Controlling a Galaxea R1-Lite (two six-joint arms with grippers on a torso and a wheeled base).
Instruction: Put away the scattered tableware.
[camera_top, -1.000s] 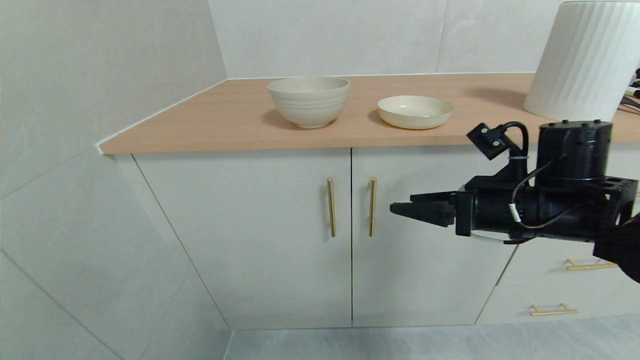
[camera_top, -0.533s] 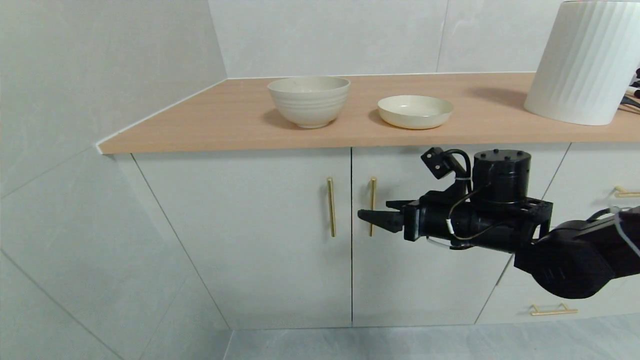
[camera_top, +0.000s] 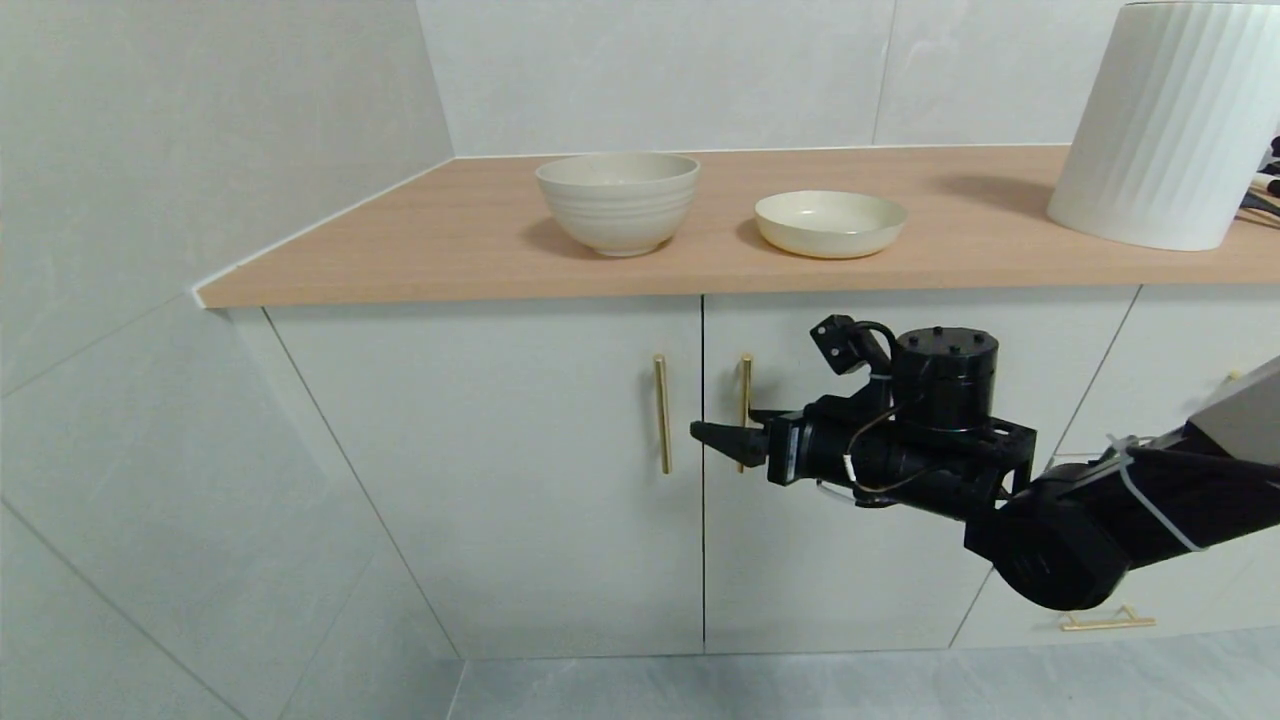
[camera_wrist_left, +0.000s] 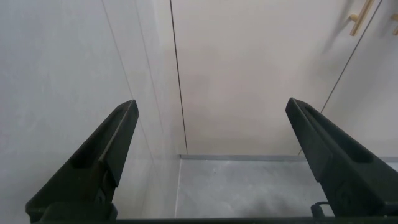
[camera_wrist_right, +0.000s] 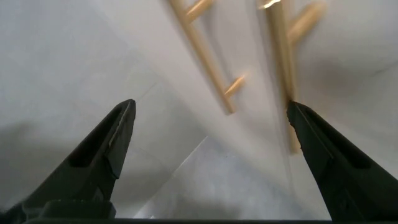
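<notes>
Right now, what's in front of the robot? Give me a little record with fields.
Countertop: wooden, above closed cabinet doors
Tableware: deep bowl and shallow dish, apart, both on the countertop
Right gripper: open, empty, close to the right door's gold handle
Left gripper: open, empty, facing the cabinet doors and floor
Put away: nothing yet

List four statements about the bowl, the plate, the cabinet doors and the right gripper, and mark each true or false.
1. The bowl stands on the counter, to the robot's left of the plate. True.
2. The plate lies inside the bowl. False: they stand apart, side by side.
3. Both cabinet doors below the counter are shut. True.
4. The right gripper holds the bowl. False: it is open and empty, near the right door's handle.
</notes>
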